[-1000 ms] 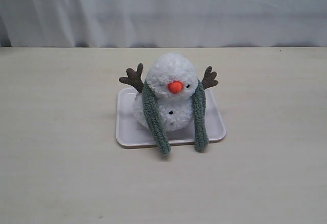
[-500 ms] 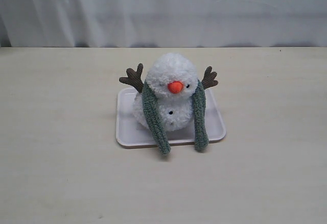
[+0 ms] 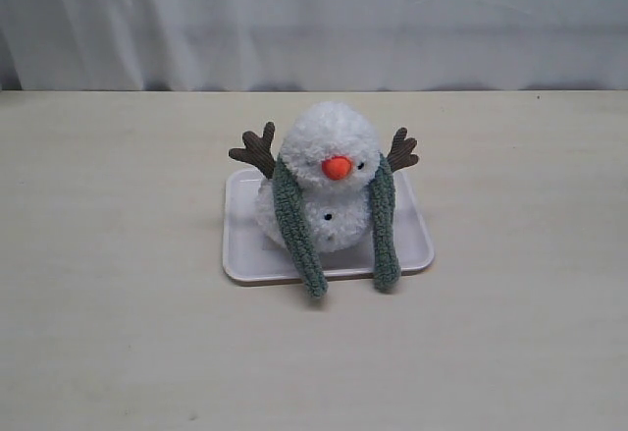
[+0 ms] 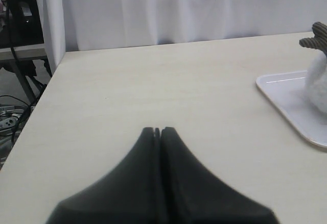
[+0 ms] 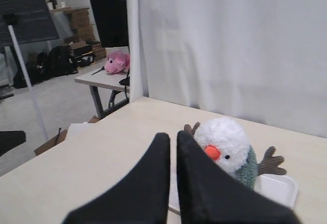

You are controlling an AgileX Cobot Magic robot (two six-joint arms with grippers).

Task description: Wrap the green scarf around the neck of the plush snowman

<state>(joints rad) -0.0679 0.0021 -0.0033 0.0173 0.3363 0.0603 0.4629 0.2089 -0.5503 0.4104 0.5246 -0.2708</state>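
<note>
The plush snowman sits upright on a white tray at the table's middle, its orange nose facing the front. The green scarf runs behind the snowman's neck. Both its ends hang down the front, uncrossed, and reach past the tray's front rim. Neither gripper appears in the exterior view. My left gripper is shut and empty over bare table, well apart from the tray. My right gripper is shut and empty, held short of the snowman and the scarf.
A white curtain hangs behind the table. In the left wrist view the table's side edge drops to a floor with cables. The right wrist view shows another table with a pink plush and a black board on a stand.
</note>
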